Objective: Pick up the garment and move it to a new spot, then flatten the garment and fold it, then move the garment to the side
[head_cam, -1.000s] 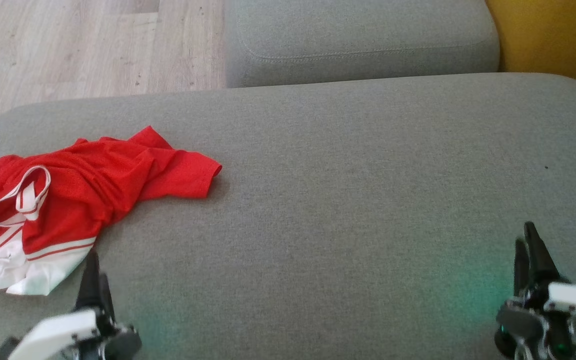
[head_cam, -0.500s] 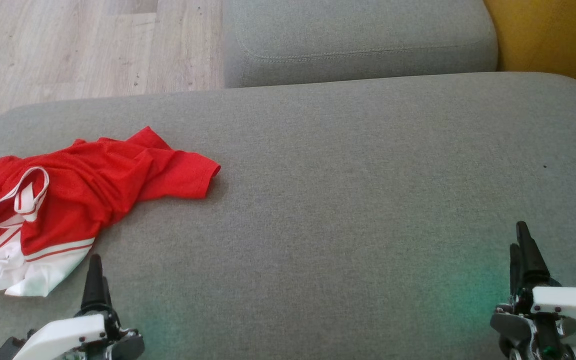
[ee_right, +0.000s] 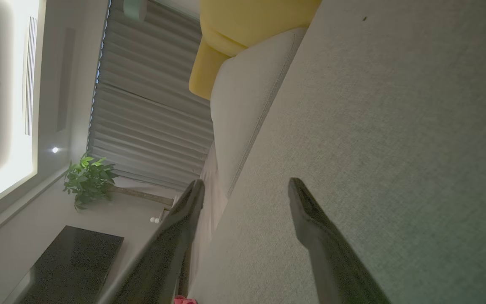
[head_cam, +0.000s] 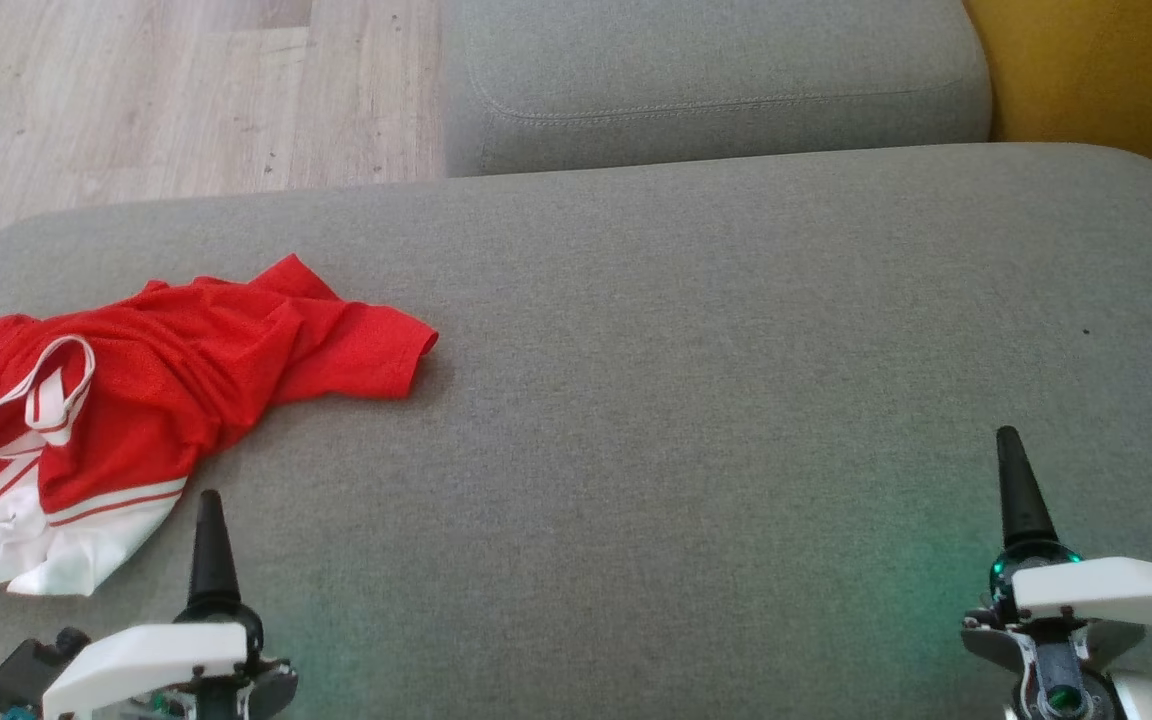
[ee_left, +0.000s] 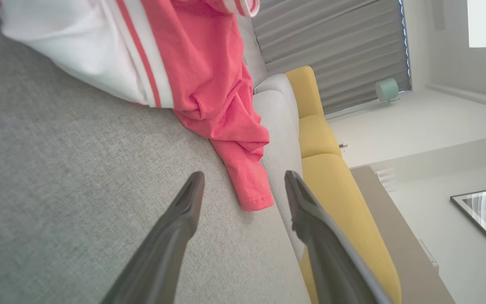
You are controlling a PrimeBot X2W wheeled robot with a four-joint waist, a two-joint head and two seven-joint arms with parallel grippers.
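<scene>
Red-and-white garment [head_cam: 166,390], crumpled, on grey cushion [head_cam: 686,380]

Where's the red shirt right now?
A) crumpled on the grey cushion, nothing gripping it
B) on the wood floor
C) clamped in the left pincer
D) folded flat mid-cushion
A: the red shirt lies crumpled on the grey cushion, and the left pincer beside it is open, with no cloth between its fingers.
</scene>
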